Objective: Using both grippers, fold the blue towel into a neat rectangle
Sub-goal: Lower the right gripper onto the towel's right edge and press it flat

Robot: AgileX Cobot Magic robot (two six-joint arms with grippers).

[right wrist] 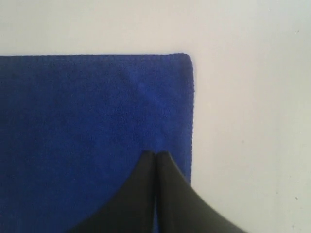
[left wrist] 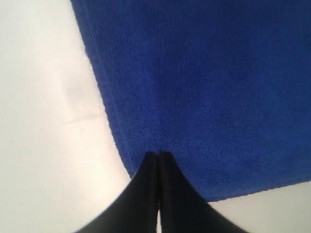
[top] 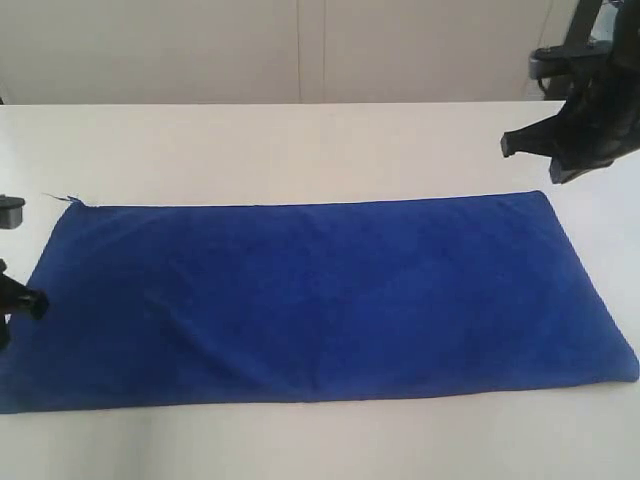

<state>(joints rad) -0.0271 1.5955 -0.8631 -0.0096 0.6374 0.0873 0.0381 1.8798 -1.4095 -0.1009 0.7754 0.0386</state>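
White tabletop fills the scene beneath a pale panelled wall; the blue towel lies spread flat on it as one long rectangle, its long edges running left to right in the exterior view, with only faint creases across the cloth; a thin loose thread sticks out at its far left corner; the left gripper has its jaws pressed together with nothing between them, its tips over the towel near a corner at the left short edge, though whether they touch the cloth cannot be told; the right gripper is likewise closed and empty, hanging over the towel's far right corner.
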